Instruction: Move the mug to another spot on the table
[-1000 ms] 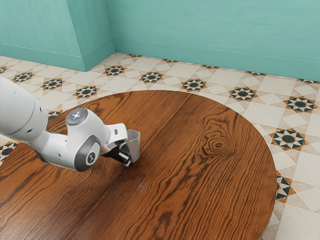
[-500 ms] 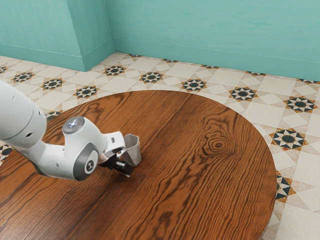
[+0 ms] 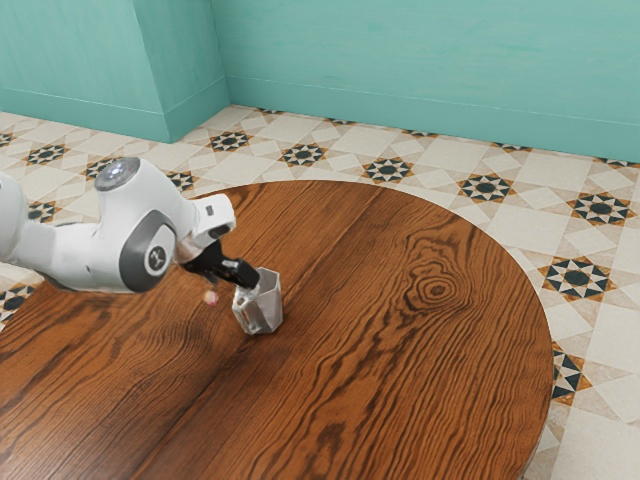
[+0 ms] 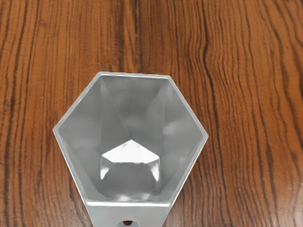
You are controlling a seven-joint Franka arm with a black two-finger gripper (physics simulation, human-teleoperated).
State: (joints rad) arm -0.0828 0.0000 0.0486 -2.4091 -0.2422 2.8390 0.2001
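**Arm rises off the mug after a short shift**

The white Franka arm point(image 3: 110, 240) has swung upward over the last second. A second ago it lay low, with its hand pressed in beside the cup. Now the black two-finger gripper point(image 3: 243, 274) reaches down at a slant to the rim on the side nearer the arm. The pale grey, faceted mug point(image 3: 259, 305) sits a little nearer the camera than it did a second ago, a small displacement rather than a clear relocation. It appears to stand upright on the round, dark-grained wooden table point(image 3: 420, 330), toward the exterior view's left and well in from the edge. Whether the claw is clamped on the rim or has let go cannot be told from either view.

As a judgement, the lift of the arm suggests either a release after a short move or the start of a carry. The task looks barely advanced.

From the wrist view the mug point(image 4: 130, 151) has a six-sided mouth, flat walls tapering to a small base, and a dull metallic sheen. A tab-like handle lies directly under the hand. The tabletop point(image 4: 246, 94) shows strong streaked grain with a satin finish.
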